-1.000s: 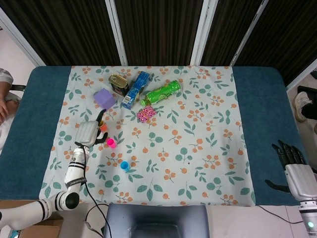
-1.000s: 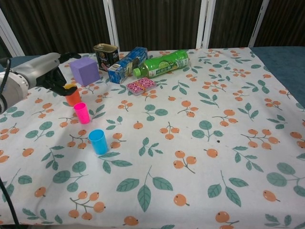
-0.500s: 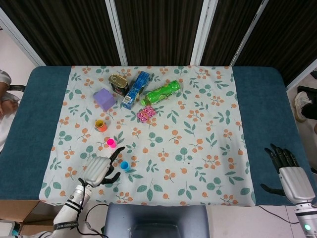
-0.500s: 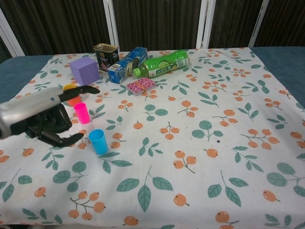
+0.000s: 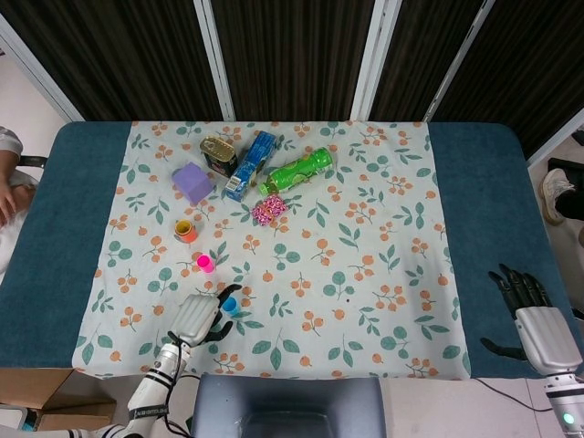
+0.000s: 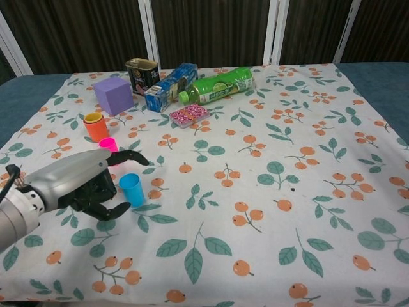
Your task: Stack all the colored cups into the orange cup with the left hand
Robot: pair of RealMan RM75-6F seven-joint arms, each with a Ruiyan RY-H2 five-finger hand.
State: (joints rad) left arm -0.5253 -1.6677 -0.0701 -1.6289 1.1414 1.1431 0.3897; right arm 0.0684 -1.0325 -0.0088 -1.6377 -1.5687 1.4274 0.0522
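The orange cup (image 5: 185,231) (image 6: 96,126) stands upright at the left of the floral cloth, with a yellow rim showing inside it. The pink cup (image 5: 205,264) (image 6: 107,144) stands just in front of it, its lower part hidden by my left hand in the chest view. Nearer the front stands the blue cup (image 5: 230,306) (image 6: 132,190). My left hand (image 5: 199,317) (image 6: 83,185) sits right beside the blue cup on its left, fingers spread on either side of it and holding nothing. My right hand (image 5: 534,315) hangs open at the far right edge.
At the back left of the cloth are a purple cube (image 5: 192,182) (image 6: 114,94), a tin can (image 5: 218,154) (image 6: 142,75), a blue box (image 5: 251,163) (image 6: 170,86), a lying green bottle (image 5: 297,171) (image 6: 220,85) and a pink packet (image 5: 268,209) (image 6: 190,115).
My left hand left the orange cup, pulled back toward the front edge, then shifted right up to the blue cup. The cups have not moved.
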